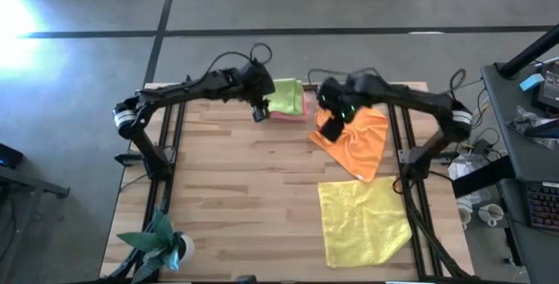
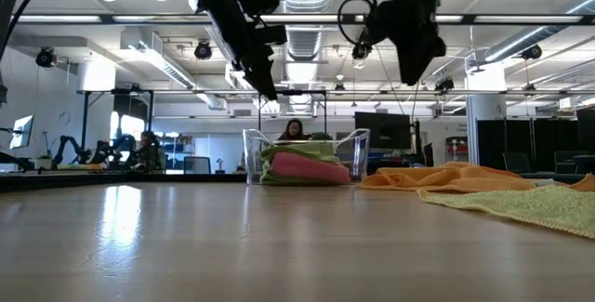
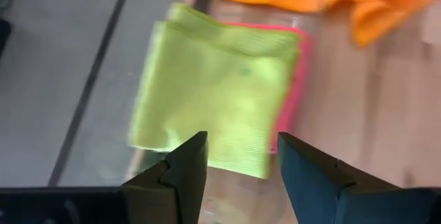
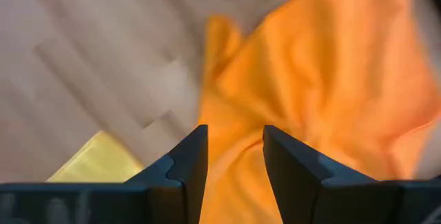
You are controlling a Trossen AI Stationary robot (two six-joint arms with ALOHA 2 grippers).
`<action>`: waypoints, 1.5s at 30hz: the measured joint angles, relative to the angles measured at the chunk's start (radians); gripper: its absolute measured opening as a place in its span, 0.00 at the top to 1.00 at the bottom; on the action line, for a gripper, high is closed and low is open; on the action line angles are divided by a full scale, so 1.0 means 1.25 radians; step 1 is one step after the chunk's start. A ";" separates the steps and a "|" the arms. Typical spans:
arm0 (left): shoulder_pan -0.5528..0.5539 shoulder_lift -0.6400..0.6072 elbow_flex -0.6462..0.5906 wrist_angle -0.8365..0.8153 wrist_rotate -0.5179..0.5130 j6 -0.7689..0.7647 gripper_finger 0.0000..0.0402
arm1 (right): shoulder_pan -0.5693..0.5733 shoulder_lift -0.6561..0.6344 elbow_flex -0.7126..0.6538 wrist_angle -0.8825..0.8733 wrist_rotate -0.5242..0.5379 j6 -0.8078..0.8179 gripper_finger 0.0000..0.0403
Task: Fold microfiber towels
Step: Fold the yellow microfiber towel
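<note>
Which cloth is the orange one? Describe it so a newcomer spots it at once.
Start at the wooden table and go to its far right part, below the right gripper. The orange towel lies there crumpled and unfolded. The yellow towel nearer the front lies flat, and the green towel is folded in the tray.

No legible text or labels
</note>
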 joint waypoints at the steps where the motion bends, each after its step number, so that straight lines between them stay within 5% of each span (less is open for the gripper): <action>1: -0.013 0.000 -0.009 0.000 0.000 -0.007 0.60 | 0.026 -0.022 -0.032 0.014 0.000 0.024 0.67; 9: -0.113 -0.001 -0.042 0.000 -0.001 -0.150 0.60 | 0.241 -0.123 -0.226 0.142 0.000 0.238 0.67; 20: -0.286 -0.001 -0.042 -0.044 -0.004 -0.358 0.60 | 0.473 -0.091 -0.398 0.375 0.003 0.363 0.70; 34: -0.532 -0.001 -0.043 -0.267 -0.146 -0.584 0.60 | 0.499 0.049 -0.461 0.546 0.008 0.373 0.96; 45: -0.573 -0.022 -0.043 -0.354 -0.164 -0.647 0.60 | 0.486 0.169 -0.422 0.647 0.000 0.343 0.98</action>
